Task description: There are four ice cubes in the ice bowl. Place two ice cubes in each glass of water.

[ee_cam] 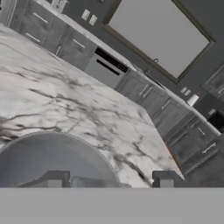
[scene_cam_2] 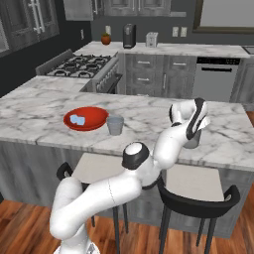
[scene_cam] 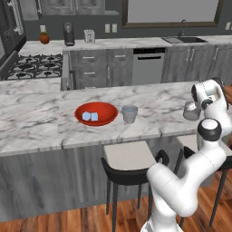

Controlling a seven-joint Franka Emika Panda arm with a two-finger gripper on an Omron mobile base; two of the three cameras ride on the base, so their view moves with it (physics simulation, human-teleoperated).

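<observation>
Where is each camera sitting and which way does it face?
Left base view: behind the arm's left, looking over the counter at the bowl; arm at lower right.
Right base view: behind its right, same counter; arm at lower left.
Hand view: on the hand, above a glass; fingertips at the bottom.
Both base views share bowl and near glass.

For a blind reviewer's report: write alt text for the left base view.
A white robot arm reaches right over a marble island, its gripper at a grey glass. Further left sit a red bowl holding two ice cubes and a second glass beside it. Stools stand below; a kitchen lies behind.
</observation>
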